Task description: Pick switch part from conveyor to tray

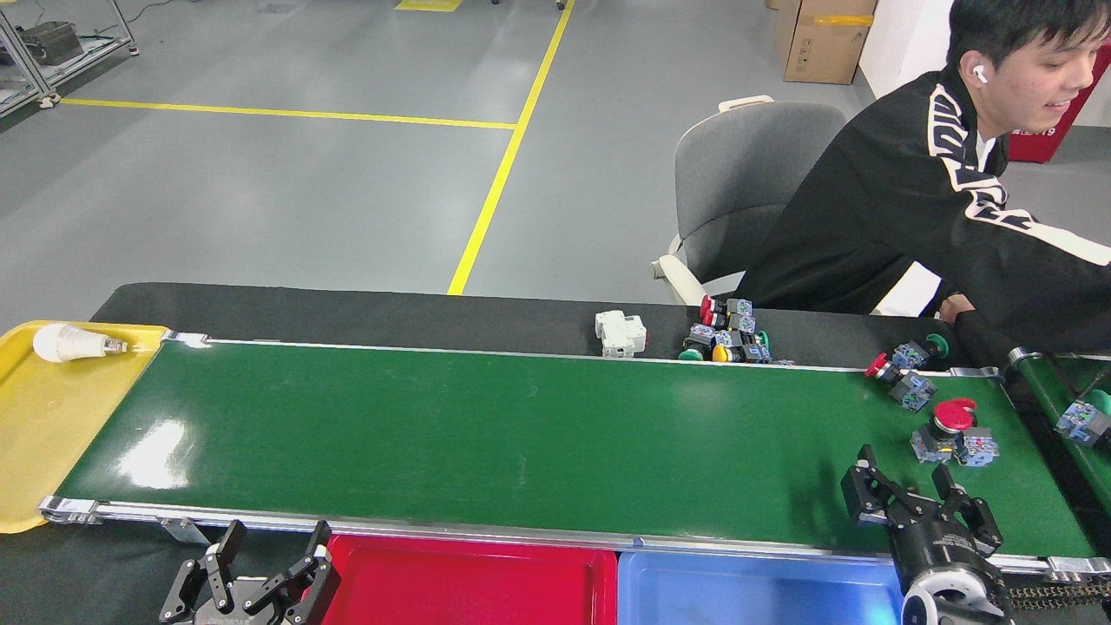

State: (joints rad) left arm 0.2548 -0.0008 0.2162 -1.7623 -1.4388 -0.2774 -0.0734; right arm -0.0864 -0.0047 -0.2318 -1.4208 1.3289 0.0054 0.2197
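Three switch parts lie at the right end of the green conveyor [486,434]: two with red mushroom caps side by side and a smaller red-capped one [900,380] nearer the far rail. My right gripper [904,480] hovers open over the belt, just left of and below the mushroom-cap parts, holding nothing. My left gripper [273,542] is open at the near edge, beside the red tray [469,582]. A blue tray [755,590] sits to the right of the red one.
A yellow tray [43,425] with a white bulb [65,342] sits at the belt's left end. A white breaker [620,333] and a pile of switch parts [727,338] lie behind the far rail. A seated person [937,200] leans right over a second belt [1063,417].
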